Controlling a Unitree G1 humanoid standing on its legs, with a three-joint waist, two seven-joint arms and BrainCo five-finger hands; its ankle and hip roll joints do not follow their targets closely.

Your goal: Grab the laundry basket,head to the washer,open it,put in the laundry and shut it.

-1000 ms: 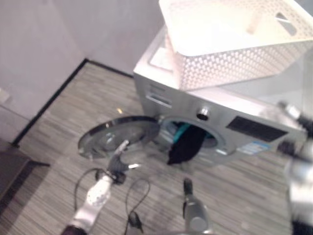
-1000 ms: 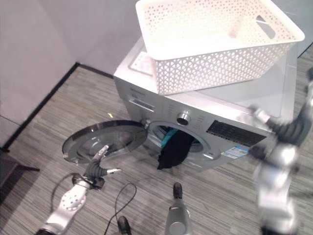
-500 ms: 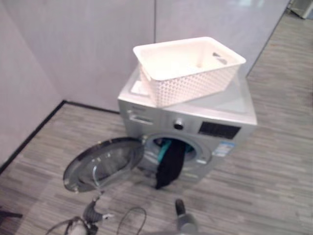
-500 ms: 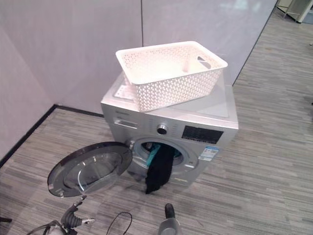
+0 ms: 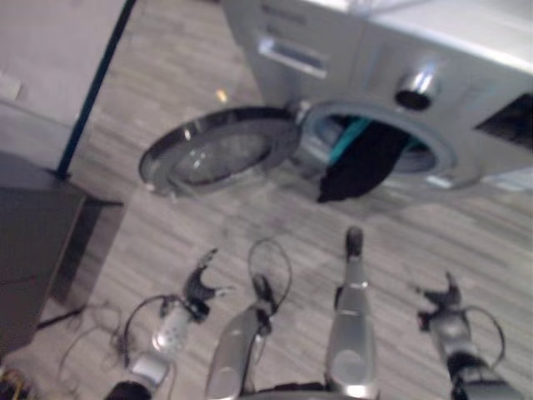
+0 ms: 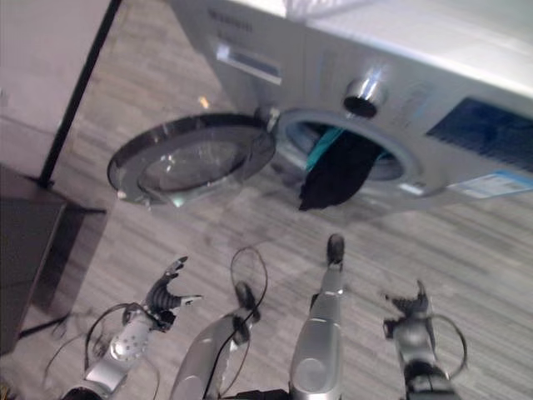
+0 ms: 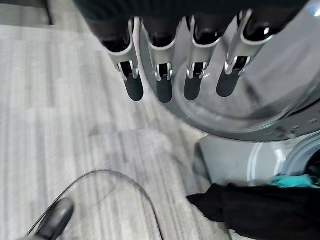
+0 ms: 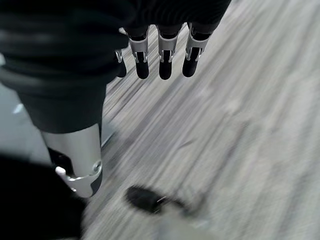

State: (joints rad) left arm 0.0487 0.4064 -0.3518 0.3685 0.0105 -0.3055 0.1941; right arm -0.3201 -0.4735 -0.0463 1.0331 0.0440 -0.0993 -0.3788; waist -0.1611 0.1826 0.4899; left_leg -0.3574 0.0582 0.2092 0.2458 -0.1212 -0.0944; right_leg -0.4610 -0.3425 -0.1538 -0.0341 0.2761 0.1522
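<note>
The washer door (image 6: 193,158) lies swung wide open to the left of the drum opening (image 6: 354,154). A black garment (image 6: 335,173) with teal cloth (image 6: 323,142) behind it hangs over the opening's lower rim, blocking its middle. Bare floor (image 6: 250,225) lies before the washer (image 6: 400,75). A dark cabinet (image 6: 25,250) stands far left.

My left hand (image 6: 163,292) hangs low at my left side, fingers (image 7: 162,75) straight and slightly spread, thumb set apart, holding nothing. My right hand (image 6: 410,312) hangs low at my right side, fingers (image 8: 165,55) extended in a row, also empty. Both arms reach down and forward, wrists roughly level.
</note>
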